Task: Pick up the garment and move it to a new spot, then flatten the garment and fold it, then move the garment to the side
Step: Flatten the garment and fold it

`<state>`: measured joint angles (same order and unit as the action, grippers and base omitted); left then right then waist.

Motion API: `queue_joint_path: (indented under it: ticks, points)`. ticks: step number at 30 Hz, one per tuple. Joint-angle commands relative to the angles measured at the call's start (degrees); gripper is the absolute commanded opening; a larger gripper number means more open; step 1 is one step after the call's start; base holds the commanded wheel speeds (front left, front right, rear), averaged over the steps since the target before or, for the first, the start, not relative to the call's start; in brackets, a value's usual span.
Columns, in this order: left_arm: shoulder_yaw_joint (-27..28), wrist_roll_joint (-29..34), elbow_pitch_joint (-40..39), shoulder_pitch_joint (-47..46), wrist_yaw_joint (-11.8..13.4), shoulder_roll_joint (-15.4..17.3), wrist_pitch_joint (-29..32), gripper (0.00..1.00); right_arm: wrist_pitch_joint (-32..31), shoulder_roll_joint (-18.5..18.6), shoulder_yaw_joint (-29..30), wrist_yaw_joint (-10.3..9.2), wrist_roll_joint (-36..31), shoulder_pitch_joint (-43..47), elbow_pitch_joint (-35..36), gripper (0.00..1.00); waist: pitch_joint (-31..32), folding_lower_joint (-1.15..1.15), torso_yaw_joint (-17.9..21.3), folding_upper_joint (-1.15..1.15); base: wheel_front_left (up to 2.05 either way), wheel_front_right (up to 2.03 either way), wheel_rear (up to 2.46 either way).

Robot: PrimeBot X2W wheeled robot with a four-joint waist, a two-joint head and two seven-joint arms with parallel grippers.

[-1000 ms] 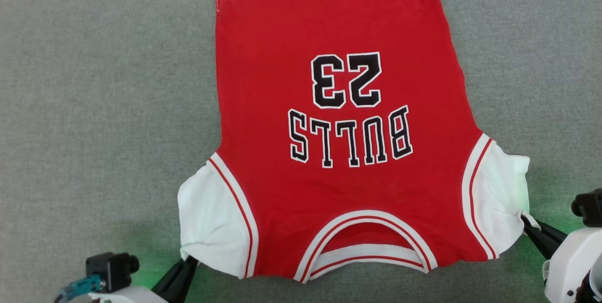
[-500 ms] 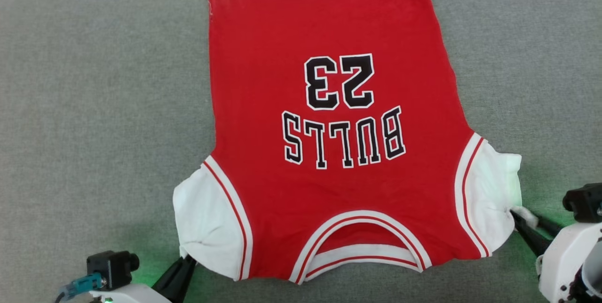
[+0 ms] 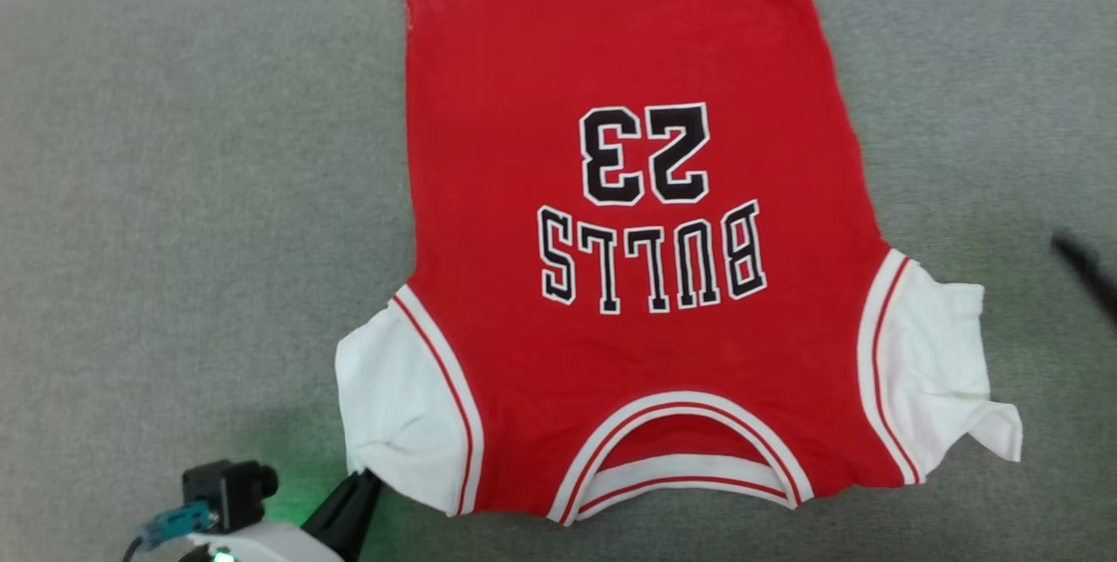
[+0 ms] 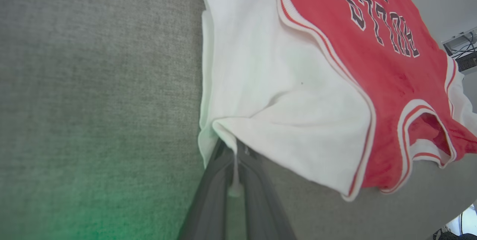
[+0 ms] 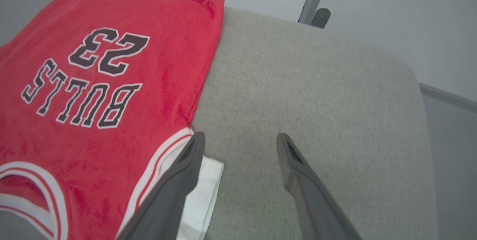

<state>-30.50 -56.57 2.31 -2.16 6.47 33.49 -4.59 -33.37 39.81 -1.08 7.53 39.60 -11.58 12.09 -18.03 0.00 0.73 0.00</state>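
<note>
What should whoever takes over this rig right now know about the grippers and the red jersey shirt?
Left gripper: shut on the edge of the white sleeve on the robot's left.
Right gripper: open, holding nothing, by the other sleeve.
Red basketball-jersey shirt with white short sleeves: spread on the grey fabric cushion, lettering up, collar toward the robot.
Done: laid out flat.
Left: fold it, then move it aside.

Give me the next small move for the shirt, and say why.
Probably open the left gripper's jaws and let go of the left sleeve. The garment lies spread flat on the grey cushion. The right gripper stands open, holding nothing, while the left one is shut on the sleeve's corner. Freeing it would leave both arms ready for the fold.
</note>
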Motion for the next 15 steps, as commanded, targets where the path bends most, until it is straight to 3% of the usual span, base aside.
queue_joint_path:
  ticks: [1,9,15]
  points:
    - [-1.23,0.6,0.7,-1.05,-0.4,-1.03,0.73,0.0,-2.7,-0.38,-0.81,-0.07,0.17,-4.76,-0.67,1.0,-1.31,0.0,-1.27,0.0,0.0,0.0,0.0]
    - [-3.3,2.87,1.63,-7.47,-2.24,-2.95,2.01,0.0,-13.06,-3.89,-11.45,-0.07,-2.06,-31.96,-17.04,1.0,-7.92,0.0,-7.0,0.0,0.0,0.0,0.0]
    - [-5.43,4.38,4.49,-12.76,-4.58,-6.1,2.2,0.0,-14.99,-6.51,-15.51,-0.07,-6.83,-50.21,-34.11,1.0,-13.04,0.0,-12.49,0.0,0.0,0.0,0.0]
